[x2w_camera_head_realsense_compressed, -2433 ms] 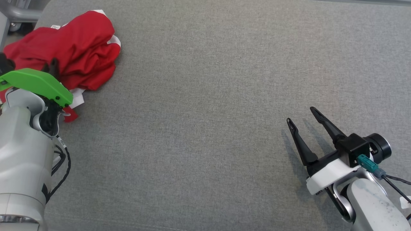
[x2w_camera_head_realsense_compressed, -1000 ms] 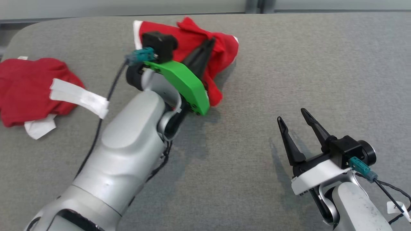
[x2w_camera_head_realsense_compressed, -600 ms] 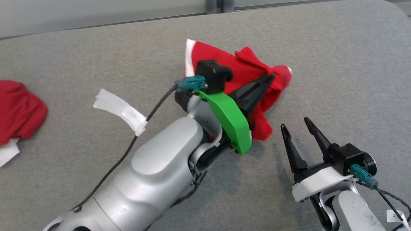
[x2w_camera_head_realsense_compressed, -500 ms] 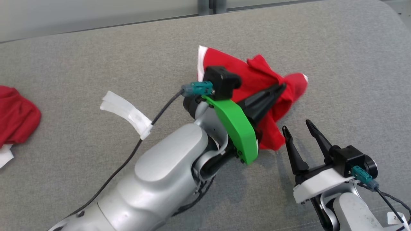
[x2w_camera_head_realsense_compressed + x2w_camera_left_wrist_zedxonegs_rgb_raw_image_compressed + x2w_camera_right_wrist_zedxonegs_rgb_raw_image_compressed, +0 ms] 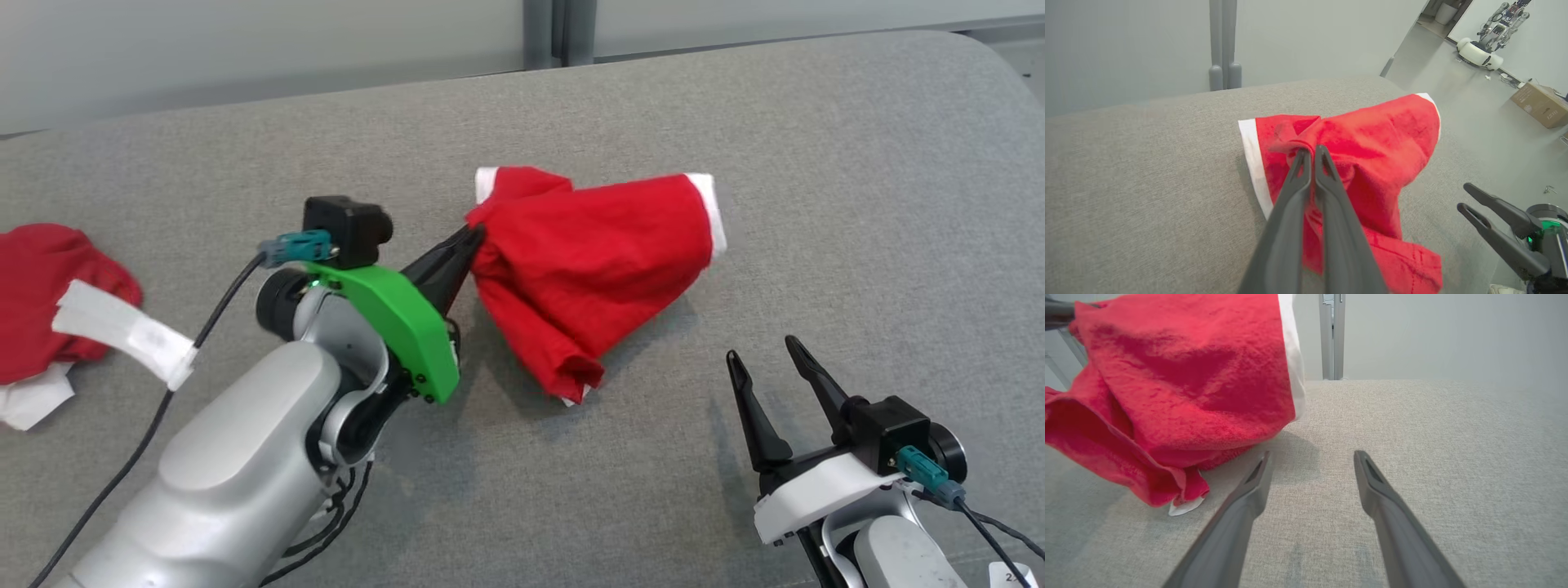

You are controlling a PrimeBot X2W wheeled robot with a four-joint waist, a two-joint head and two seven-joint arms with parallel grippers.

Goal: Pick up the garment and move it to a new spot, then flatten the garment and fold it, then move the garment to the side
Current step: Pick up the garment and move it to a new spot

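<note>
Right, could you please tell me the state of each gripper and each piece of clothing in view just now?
red garment: bunched, not flattened, lifted at one edge, lower end touching the grey table.
left gripper: shut on the red garment's gathered edge.
right gripper: open, holding nothing, apart from the red garment.
other red heap: crumpled on the table's far left, untouched.

Bright, diffuse light. Soft shadows lie on the grey surface (image 5: 816,204) beneath the garment (image 5: 596,253). Fingers (image 5: 1286,245) blur near the left wrist view's bottom.
</note>
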